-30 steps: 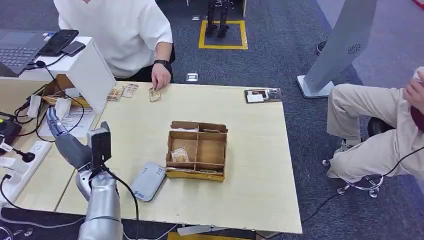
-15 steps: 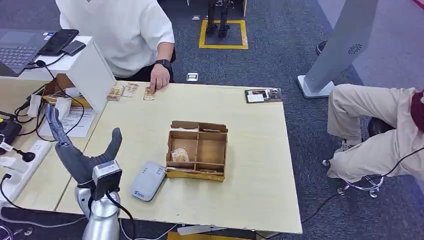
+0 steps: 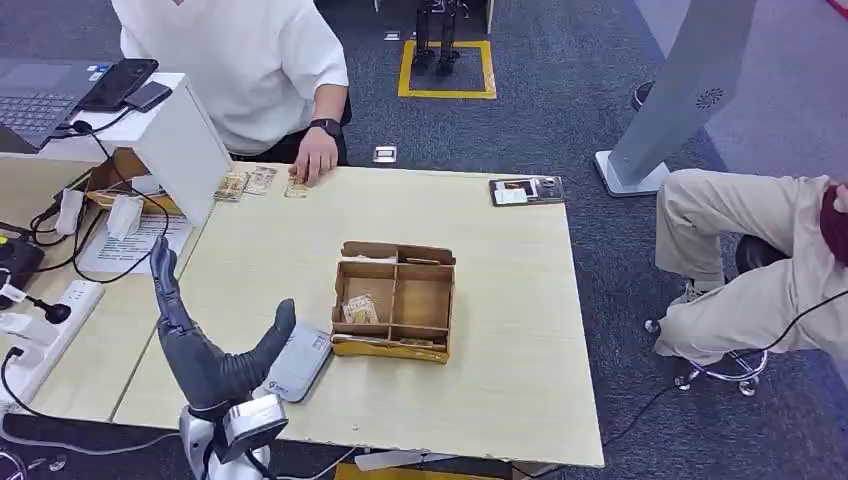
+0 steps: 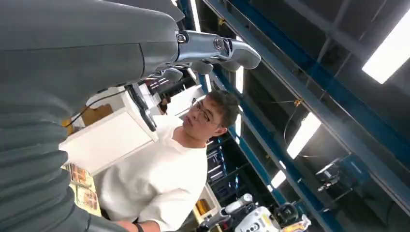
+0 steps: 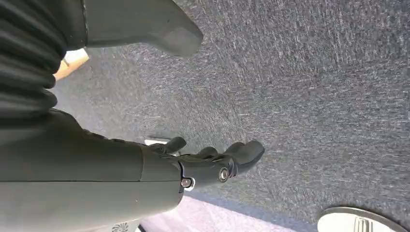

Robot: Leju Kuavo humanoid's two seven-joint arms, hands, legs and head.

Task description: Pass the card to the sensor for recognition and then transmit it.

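Left hand empty, no card taken yet.
Dark grey left hand (image 3: 205,345), fingers spread, holding nothing, rises at the pale wooden desk's (image 3: 500,300) near-left corner beside the flat grey sensor pad (image 3: 297,362); small printed cards (image 3: 262,180) lie at the far-left edge (person's hand (image 3: 318,158) adjacent). Right hand (image 5: 212,162) hangs empty, fingers extended. Next: receive a card.

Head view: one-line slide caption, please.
Left robot hand raised open beside the grey sensor, near the divided cardboard box; a person's hand rests by cards at the table's far edge.

Empty left hand (image 4: 96,53) — person (image 4: 169,169) beyond
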